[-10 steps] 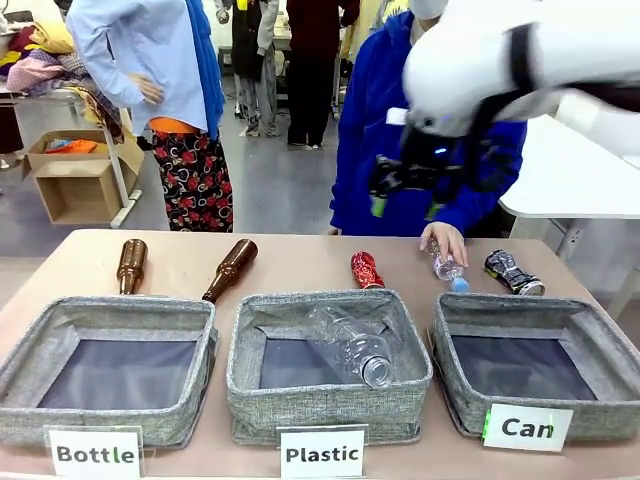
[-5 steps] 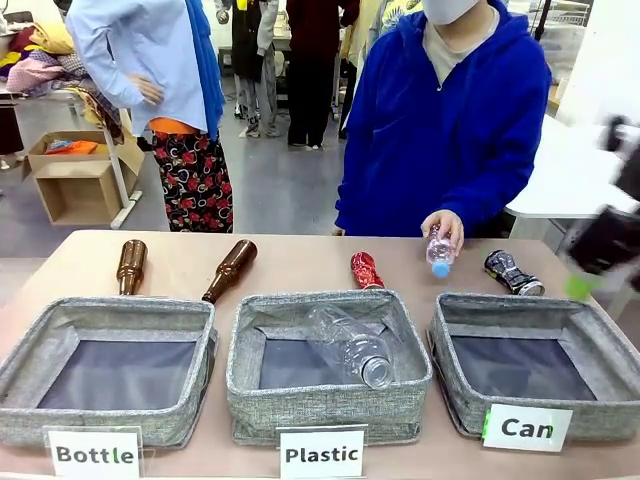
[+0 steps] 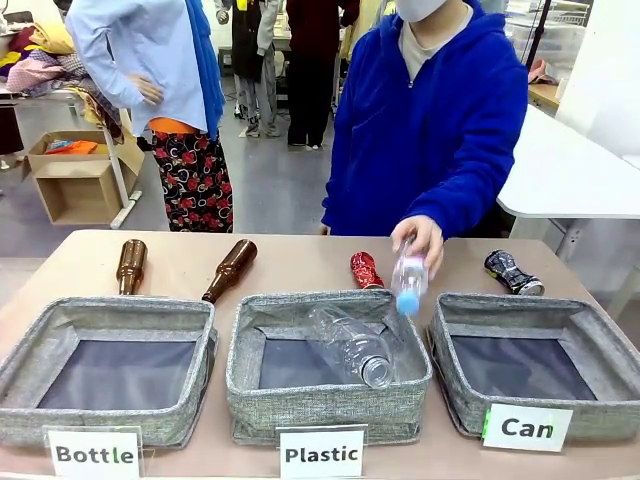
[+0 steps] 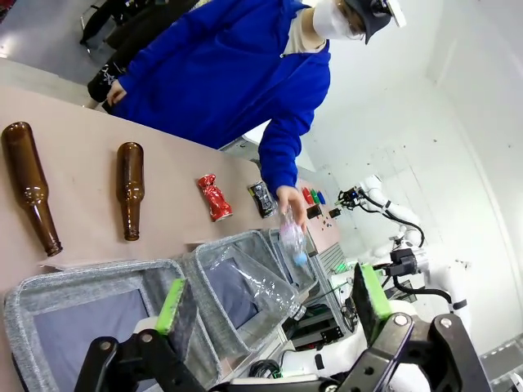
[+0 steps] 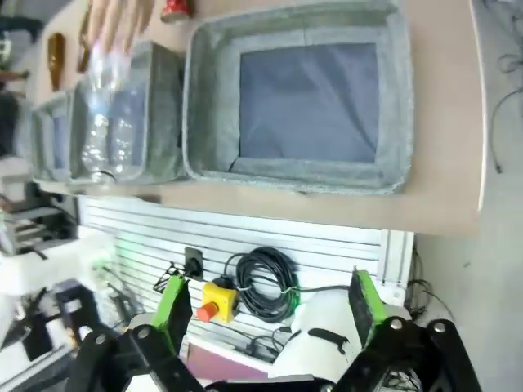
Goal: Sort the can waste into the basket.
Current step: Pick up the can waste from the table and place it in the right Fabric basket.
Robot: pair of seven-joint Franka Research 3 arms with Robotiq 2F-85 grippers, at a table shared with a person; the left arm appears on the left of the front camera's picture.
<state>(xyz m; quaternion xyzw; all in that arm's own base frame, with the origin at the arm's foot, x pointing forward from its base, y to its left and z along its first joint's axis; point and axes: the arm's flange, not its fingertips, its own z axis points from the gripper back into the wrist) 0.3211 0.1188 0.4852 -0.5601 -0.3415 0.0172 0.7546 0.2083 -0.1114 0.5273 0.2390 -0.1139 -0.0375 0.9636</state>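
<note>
Person's hand has carried the clear bottle over the Plastic basket; the right jaws have pulled back. They and the left jaws stand released, empty. On the counter, the red can lies at 10 o'clock from the Can basket, the black can at 12. Neither is sorted; next, reach for one.

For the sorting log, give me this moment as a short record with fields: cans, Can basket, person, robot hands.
Red can: on the table behind the Plastic basket, not sorted
Black and silver can: on the table behind the Can basket, not sorted
Can basket: no can in it yet
Person's hand: holds a clear plastic bottle near the Plastic basket's far rim
Left robot hand: open, holding nothing
Right robot hand: open, holding nothing
</note>
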